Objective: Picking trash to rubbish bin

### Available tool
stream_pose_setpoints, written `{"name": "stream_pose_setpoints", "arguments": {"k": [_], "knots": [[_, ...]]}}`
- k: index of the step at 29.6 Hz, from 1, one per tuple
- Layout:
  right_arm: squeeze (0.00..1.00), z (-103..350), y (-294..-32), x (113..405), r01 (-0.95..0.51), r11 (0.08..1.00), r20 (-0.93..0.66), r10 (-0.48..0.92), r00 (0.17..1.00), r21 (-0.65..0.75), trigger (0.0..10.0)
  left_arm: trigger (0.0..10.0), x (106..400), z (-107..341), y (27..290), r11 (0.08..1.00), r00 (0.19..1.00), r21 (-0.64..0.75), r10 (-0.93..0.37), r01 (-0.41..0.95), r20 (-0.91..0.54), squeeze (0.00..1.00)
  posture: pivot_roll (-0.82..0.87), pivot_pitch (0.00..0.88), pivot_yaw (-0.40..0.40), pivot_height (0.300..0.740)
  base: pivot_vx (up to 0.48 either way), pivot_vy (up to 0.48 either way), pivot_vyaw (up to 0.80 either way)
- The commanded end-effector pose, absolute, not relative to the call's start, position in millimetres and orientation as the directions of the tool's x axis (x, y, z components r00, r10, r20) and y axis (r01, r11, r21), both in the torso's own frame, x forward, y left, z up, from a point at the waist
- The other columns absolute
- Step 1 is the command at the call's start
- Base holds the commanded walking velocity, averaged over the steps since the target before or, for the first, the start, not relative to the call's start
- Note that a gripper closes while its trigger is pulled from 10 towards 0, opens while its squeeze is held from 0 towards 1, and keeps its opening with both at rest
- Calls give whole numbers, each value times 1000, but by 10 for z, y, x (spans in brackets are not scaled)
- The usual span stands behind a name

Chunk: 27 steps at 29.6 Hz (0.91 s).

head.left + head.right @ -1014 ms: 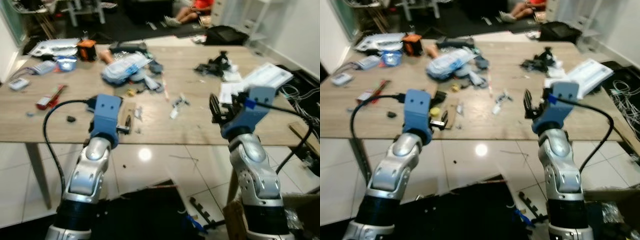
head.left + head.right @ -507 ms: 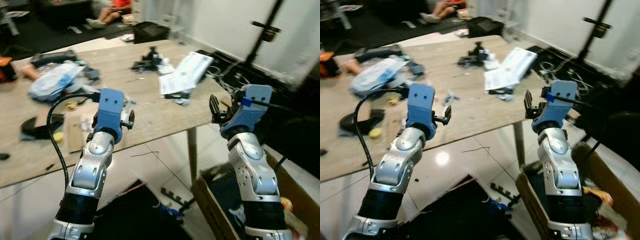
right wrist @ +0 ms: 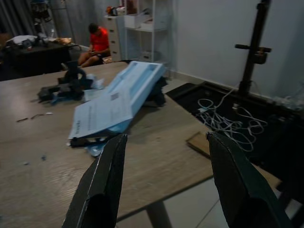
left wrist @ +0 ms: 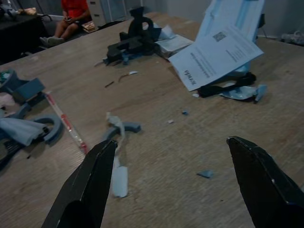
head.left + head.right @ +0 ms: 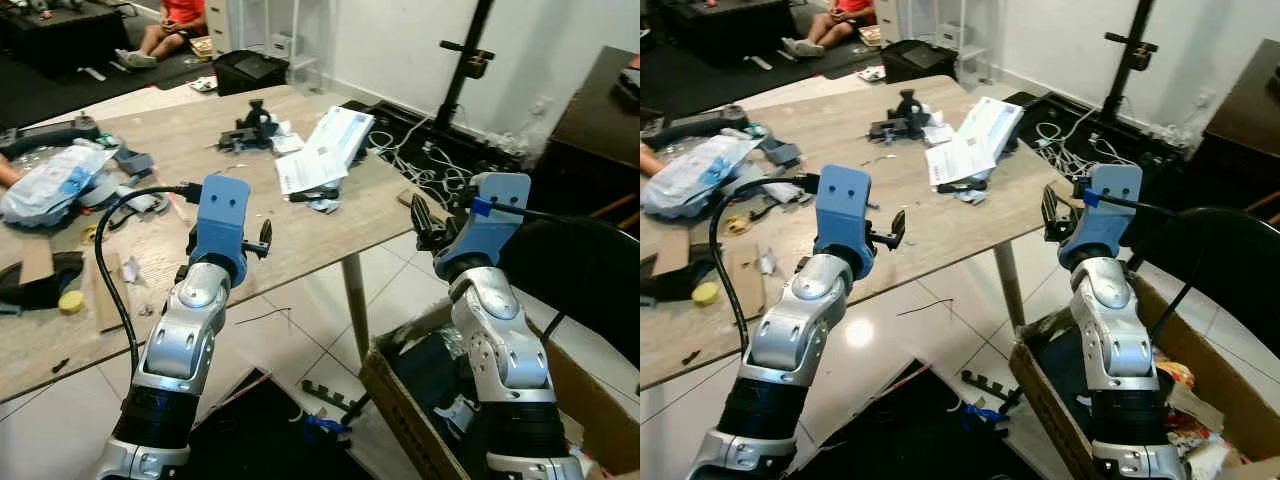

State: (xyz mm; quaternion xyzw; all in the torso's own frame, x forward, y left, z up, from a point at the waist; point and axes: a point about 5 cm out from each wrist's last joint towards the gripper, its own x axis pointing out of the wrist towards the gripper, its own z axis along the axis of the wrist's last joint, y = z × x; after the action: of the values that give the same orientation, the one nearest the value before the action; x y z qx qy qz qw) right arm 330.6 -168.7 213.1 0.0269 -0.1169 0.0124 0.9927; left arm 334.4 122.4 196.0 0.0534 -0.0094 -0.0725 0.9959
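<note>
**Bin under my right arm, scraps off my left**

Ref = table (image 5: 300,215). Cardboard rubbish bin (image 5: 1040,385) sits on floor just past table's near corner, below my right arm, so right is nearer bin. Trash is on tabletop: pale crumpled scrap (image 4: 118,142) lies ahead of left gripper (image 4: 173,183), long axis running away from me; smaller blue bits (image 4: 205,174) beside it. Left is nearer arm for pick. Left gripper wide open, empty, hovering over table edge. Right gripper (image 3: 164,183) also spread, empty, raised off table's corner.
</note>
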Motion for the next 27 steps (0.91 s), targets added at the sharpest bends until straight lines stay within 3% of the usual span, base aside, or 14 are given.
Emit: {"name": "stream_pose_setpoints", "arguments": {"k": [1,8,27], "knots": [[0,2134,-1670,3312,-49,997,232,34,972,56,10000,10000,3316,1980,1186,984,986,73,-163,160,30,0,14,102,23,740,0,0,0],[0,2143,-1668,3309,-61,996,234,44,971,66,10000,10000,3318,2016,1188,985,985,35,-169,167,45,0,10,102,22,740,78,0,0],[0,2047,-1611,3306,-100,994,178,92,980,40,10000,10000,3300,2020,1201,984,984,37,-174,173,46,0,10,102,22,740,388,0,0]]}}
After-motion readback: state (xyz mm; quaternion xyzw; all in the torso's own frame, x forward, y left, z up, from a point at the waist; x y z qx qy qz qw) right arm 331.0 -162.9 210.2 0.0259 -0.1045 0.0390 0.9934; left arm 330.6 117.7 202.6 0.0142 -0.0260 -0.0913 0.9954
